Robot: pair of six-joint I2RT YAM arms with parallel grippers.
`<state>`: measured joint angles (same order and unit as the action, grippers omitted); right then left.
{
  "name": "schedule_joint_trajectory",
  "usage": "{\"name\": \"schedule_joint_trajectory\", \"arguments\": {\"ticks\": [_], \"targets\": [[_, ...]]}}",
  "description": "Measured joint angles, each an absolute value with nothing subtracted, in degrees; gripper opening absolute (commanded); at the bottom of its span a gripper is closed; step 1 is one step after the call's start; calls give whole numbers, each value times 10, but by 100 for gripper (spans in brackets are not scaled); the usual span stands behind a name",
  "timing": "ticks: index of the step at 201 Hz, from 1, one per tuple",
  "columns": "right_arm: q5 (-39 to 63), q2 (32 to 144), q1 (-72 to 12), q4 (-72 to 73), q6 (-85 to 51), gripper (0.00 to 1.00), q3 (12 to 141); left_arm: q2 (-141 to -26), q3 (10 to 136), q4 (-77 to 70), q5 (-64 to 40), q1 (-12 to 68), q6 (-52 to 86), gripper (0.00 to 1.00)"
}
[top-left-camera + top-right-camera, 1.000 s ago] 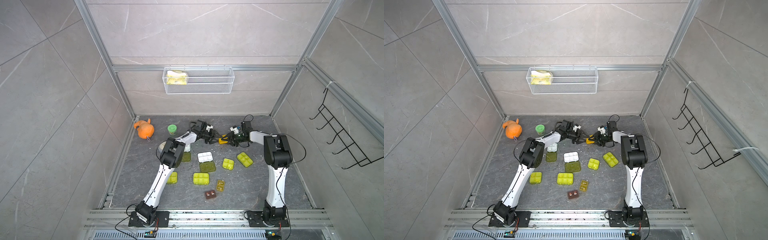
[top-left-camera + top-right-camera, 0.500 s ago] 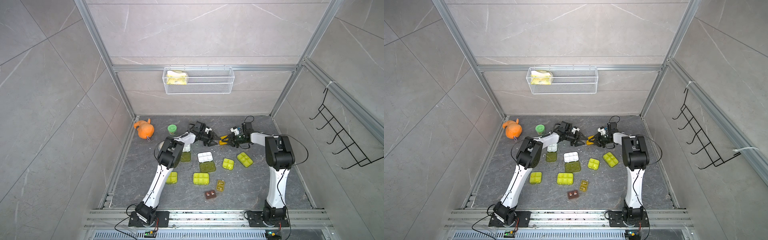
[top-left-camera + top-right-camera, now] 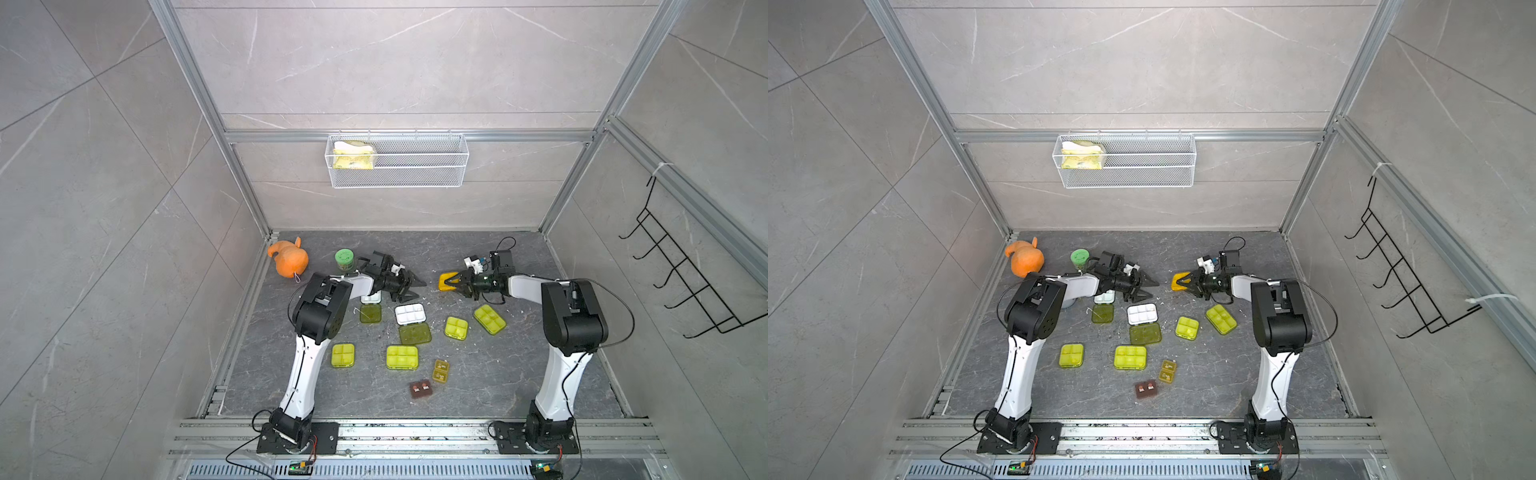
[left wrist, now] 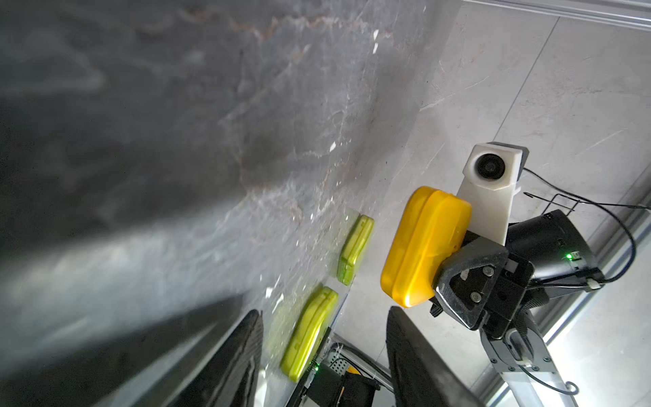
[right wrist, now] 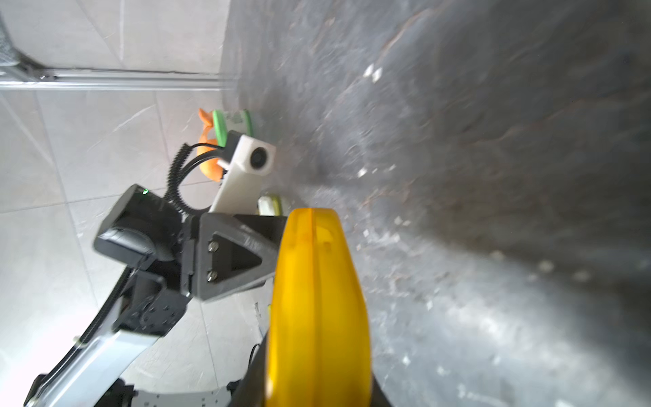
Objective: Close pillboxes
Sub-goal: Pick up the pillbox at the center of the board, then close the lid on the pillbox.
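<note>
The right hand (image 3: 455, 284) pinches the orange pillbox (image 3: 446, 281) by one end. It holds the box roughly flat, off the counter (image 3: 478, 374), beyond the divided white tray (image 3: 410, 313) and to its right. In the right wrist view the box's two halves meet along a thin seam, so it looks shut. Held aloft like this, both faces are free for a squeeze.

The left hand (image 3: 420, 289) is spread and empty. It hovers just behind that tray, a little apart from the orange box.

The tray's yellow-green lid (image 3: 414, 333) lies flat in front of it, so it is probably next to fold over. A second open pillbox (image 3: 370, 313) lies left of the tray, partly under the left arm.
</note>
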<state>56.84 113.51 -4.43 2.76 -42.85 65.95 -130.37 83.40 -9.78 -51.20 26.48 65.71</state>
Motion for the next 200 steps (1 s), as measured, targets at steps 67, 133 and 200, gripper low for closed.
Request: {"name": "schedule_joint_trajectory", "arguments": {"ticks": [67,133,200], "targets": [[615,989,-64,124,-548,26,588,-1169,723,-323,-514,260,786,99],[611,874,-114,142,-625,26,586,-1084,706,-404,-523,286,827,100],[596,851,-154,149,-653,27,586,-1046,706,-382,-527,317,820,85]]}}
